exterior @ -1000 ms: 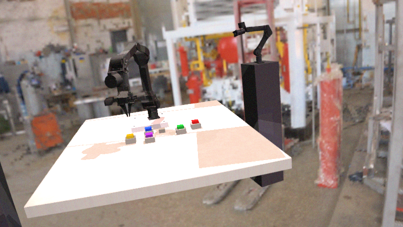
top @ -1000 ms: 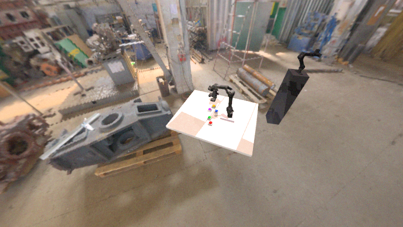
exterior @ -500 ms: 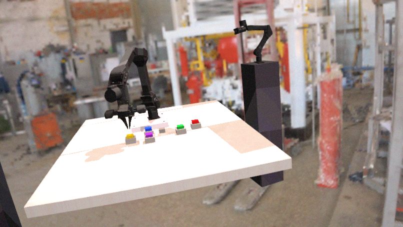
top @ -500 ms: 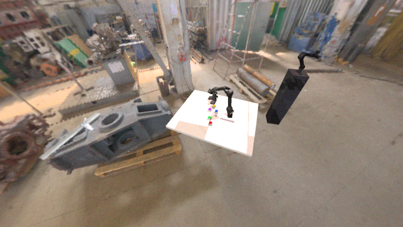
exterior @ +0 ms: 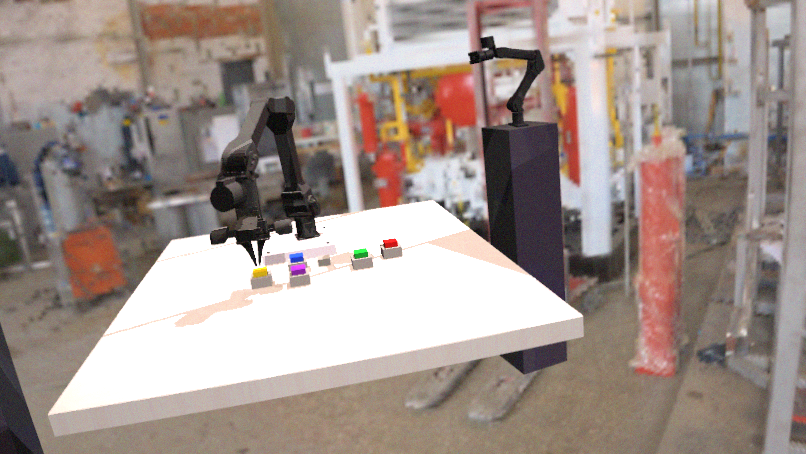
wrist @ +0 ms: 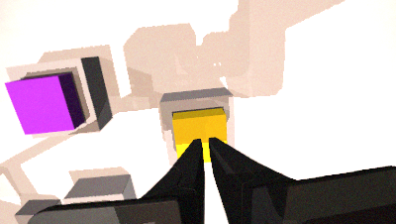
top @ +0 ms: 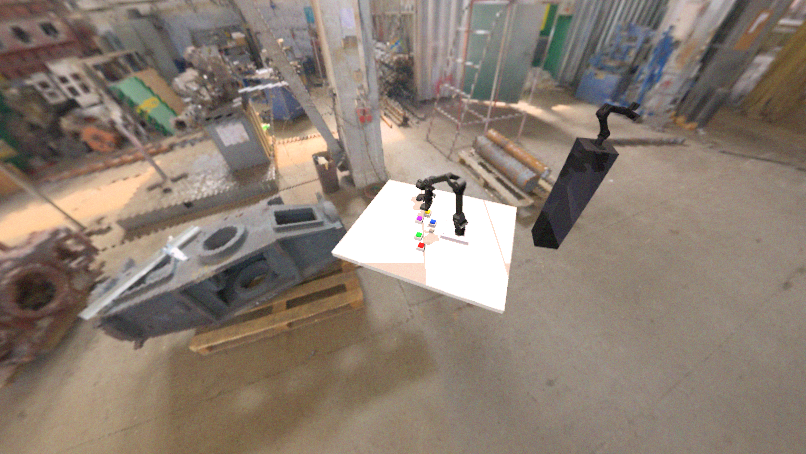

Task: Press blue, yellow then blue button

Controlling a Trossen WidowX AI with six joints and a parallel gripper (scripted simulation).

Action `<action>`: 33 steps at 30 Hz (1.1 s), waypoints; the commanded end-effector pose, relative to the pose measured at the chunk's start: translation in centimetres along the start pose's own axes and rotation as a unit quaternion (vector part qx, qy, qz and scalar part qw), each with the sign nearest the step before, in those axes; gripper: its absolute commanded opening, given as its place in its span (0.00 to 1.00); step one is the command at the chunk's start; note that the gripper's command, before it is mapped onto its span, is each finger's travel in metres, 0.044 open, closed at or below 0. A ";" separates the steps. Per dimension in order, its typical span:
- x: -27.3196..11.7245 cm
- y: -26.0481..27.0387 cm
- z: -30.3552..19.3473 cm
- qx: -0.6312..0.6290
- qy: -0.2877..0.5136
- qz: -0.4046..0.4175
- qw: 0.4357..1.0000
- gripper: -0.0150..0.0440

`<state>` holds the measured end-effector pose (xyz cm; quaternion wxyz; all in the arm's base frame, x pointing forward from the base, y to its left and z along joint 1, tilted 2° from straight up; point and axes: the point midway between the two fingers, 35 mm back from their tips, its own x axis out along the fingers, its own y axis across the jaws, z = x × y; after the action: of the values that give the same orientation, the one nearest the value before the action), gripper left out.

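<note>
From the top view, the arm bends over the white table (top: 451, 270), and its pincer (top: 423, 206) hangs above the far end of a short row of buttons. The yellow button (top: 427, 213) sits right under the pincer, with the blue button (top: 432, 222) just beside it toward the arm's base. Details here are too small to tell whether there is contact.

In the exterior view, the pincer (exterior: 254, 254) points straight down, its two tips drawn together to a narrow point with nothing between them. The tips stand just above the yellow button (exterior: 260, 272), at its back edge; contact cannot be judged. The blue button (exterior: 296, 257) lies to the right of the pincer, the purple button (exterior: 297, 269) in front of that, and the green button (exterior: 360, 253) and red button (exterior: 389, 243) farther right. A small grey block (exterior: 323, 261) rests between the blue and green ones.

In the wrist view, the closed pincer (wrist: 204, 143) reaches over the yellow button (wrist: 199, 128), its tips overlapping the cap's near edge. The purple button (wrist: 44, 103) stands off to the left, and a grey block (wrist: 99, 187) lies low on the left.
</note>
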<state>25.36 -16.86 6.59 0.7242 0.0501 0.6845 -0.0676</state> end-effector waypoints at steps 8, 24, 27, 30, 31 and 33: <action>1.8 0.1 -0.2 -0.002 0.003 0.002 1.000 0.29; 1.8 0.1 -0.2 -0.002 0.003 0.002 1.000 0.29; 1.4 0.0 -0.1 0.000 0.000 0.000 1.000 0.29; -1.4 0.1 -0.2 -0.001 0.002 0.002 1.000 0.29; -1.7 0.1 -0.2 -0.002 0.003 0.002 1.000 0.29; -1.7 0.1 -0.2 -0.002 0.003 0.002 1.000 0.29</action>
<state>24.96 -16.59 6.88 0.7180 0.0536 0.6910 -0.0641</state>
